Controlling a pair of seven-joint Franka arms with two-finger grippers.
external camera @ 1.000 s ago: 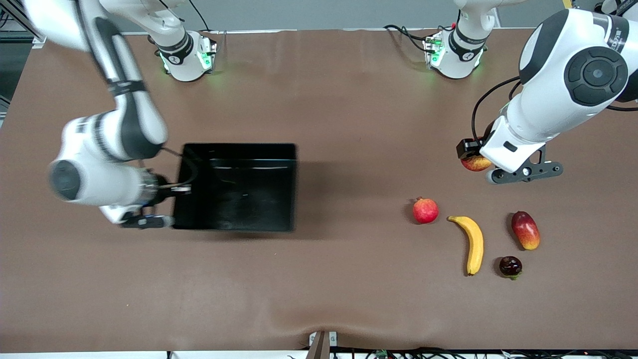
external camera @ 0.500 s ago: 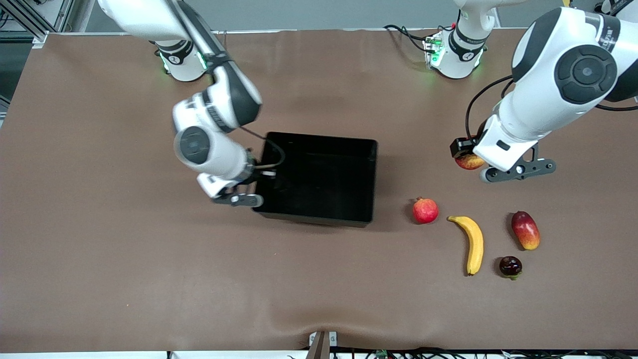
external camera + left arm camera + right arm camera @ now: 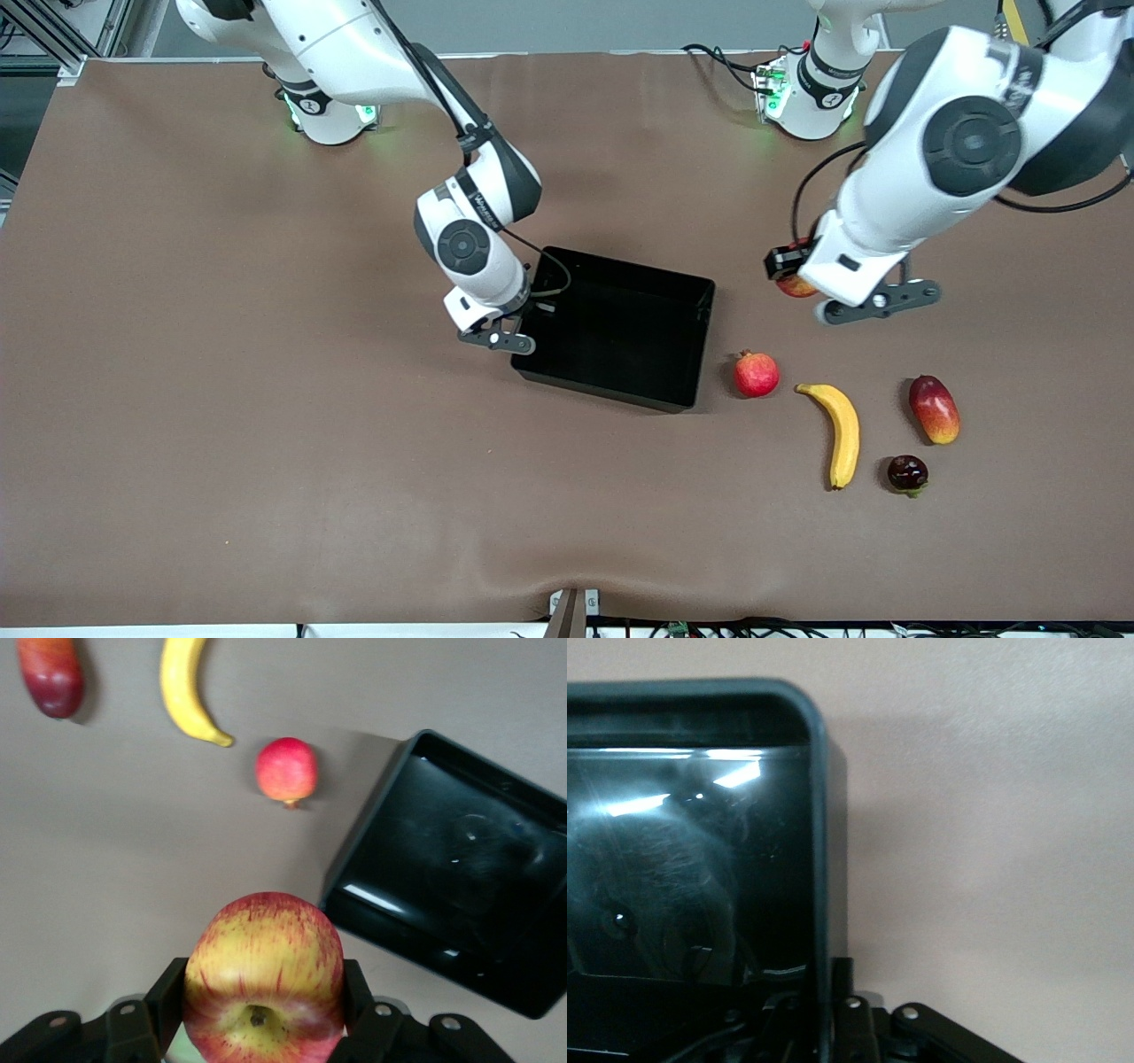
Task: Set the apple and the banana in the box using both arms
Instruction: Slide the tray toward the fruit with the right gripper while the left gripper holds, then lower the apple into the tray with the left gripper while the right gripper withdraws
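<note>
The banana is laid flat on the brown surface toward the left arm's end, its long axis running from near the front camera to farther from it, with a gentle curve; one end points toward the camera, the other toward the round red fruit with a crown tip beside it. Its skin is seen as smooth, plain yellow.

The apple is gripped between the two black fingers of the left hand, which is closed on its sides over bare surface between the box and the left arm's base. Its stem dimple faces the wrist camera, and its skin is streaked red over yellow (rather glossy).

The box, a shallow rectangular tray of glossy black plastic with upright walls and rounded corners, sits askew, with its long sides at a slant to the surface's edges. Its wall toward the right arm's end is clamped by the right hand, closed over the rim.

A red-yellow mango and a small dark fruit lie near the banana.
</note>
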